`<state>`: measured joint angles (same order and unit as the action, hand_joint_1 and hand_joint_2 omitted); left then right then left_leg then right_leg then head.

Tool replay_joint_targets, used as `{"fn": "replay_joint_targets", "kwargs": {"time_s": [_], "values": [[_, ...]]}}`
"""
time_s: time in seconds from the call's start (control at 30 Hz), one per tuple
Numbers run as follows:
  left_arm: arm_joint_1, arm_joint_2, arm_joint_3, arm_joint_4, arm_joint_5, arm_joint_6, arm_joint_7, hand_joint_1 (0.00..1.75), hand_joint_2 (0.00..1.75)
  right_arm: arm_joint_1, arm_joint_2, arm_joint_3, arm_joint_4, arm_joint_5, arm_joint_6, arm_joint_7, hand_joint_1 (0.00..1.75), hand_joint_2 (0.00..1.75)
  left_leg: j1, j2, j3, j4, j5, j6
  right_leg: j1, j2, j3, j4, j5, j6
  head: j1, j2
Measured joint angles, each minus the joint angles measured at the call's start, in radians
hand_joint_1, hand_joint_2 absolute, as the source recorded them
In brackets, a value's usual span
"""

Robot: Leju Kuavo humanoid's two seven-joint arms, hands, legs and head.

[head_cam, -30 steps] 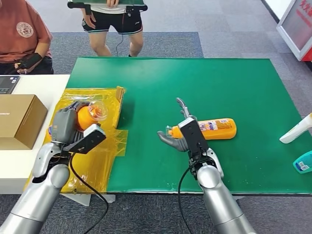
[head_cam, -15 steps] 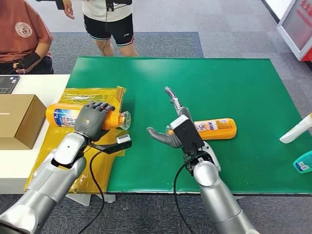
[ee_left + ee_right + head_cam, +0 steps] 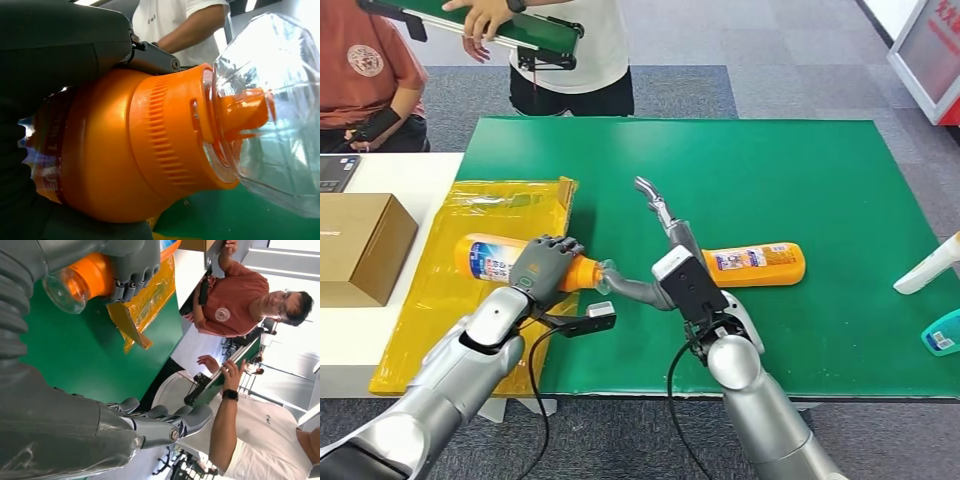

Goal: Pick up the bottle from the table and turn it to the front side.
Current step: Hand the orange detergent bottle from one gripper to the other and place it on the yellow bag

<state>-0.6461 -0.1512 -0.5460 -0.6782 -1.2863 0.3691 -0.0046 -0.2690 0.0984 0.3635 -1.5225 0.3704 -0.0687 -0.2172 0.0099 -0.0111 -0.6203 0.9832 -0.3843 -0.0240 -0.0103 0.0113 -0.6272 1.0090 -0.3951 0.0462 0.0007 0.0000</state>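
Bottle: held off the bench over the yellow sheet near the left edge, long axis level, clear cap pointing at the right hand.
Left hand: fingers wrapped round the bottle's neck end.
Right hand: fingers spread wide, empty, thumb at the cap.
Second bottle: lying just beyond the right hand.

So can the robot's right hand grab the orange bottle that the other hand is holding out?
Probably yes. The right hand is open, with its thumb at the clear cap of the bottle that the left hand grips; nothing lies between them.
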Motion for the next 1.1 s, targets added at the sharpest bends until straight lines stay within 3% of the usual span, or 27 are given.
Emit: {"fn": "replay_joint_targets", "kwargs": {"time_s": [0.13, 0.17, 0.27, 0.3, 1.0, 1.1], "values": [[0.000, -0.008, -0.003, 0.031, 0.017, 0.002, -0.008, 1.75, 1.75, 0.000, 0.000, 0.007, 0.000, -0.002, 0.000, -0.001, 0.00, 1.75, 0.000, 0.000, 0.000, 0.000, 0.000, 0.000, 0.000, 0.000, 0.000, 0.000, 0.000, 0.000, 0.000, 0.000], [0.001, -0.010, -0.003, 0.038, 0.020, 0.003, -0.010, 1.58, 1.75, 0.001, 0.000, 0.009, 0.000, -0.002, 0.000, -0.001, 0.00, 1.75, 0.000, 0.000, 0.000, 0.000, 0.000, 0.000, 0.000, 0.000, 0.000, 0.000, 0.000, 0.000, 0.000, 0.000], [0.005, -0.017, -0.005, 0.061, 0.028, 0.012, -0.012, 0.27, 1.75, 0.002, 0.000, 0.014, -0.004, -0.003, -0.001, -0.002, 0.00, 1.75, 0.000, 0.000, 0.000, 0.000, 0.000, 0.000, 0.000, 0.000, 0.000, 0.000, 0.000, 0.000, 0.000, 0.000], [0.008, -0.019, -0.005, 0.069, 0.030, 0.018, -0.013, 0.00, 1.75, 0.003, 0.000, 0.016, -0.005, -0.004, -0.002, -0.003, 0.00, 1.75, 0.000, 0.000, 0.000, 0.000, 0.000, 0.000, 0.000, 0.000, 0.000, 0.000, 0.000, 0.000, 0.000, 0.000], [0.034, -0.023, -0.002, 0.123, 0.060, 0.065, -0.016, 0.00, 1.75, 0.026, 0.000, 0.018, -0.031, -0.017, -0.023, -0.003, 0.00, 1.75, 0.000, 0.000, 0.000, 0.000, 0.000, 0.000, 0.000, 0.000, 0.000, 0.000, 0.000, 0.000, 0.000, 0.000], [0.040, -0.023, 0.012, 0.121, 0.117, 0.077, -0.050, 0.00, 1.75, 0.027, 0.000, 0.018, -0.032, -0.017, -0.027, -0.002, 0.00, 1.75, 0.000, 0.000, 0.000, 0.000, 0.000, 0.000, 0.000, 0.000, 0.000, 0.000, 0.000, 0.000, 0.000, 0.000]]}}
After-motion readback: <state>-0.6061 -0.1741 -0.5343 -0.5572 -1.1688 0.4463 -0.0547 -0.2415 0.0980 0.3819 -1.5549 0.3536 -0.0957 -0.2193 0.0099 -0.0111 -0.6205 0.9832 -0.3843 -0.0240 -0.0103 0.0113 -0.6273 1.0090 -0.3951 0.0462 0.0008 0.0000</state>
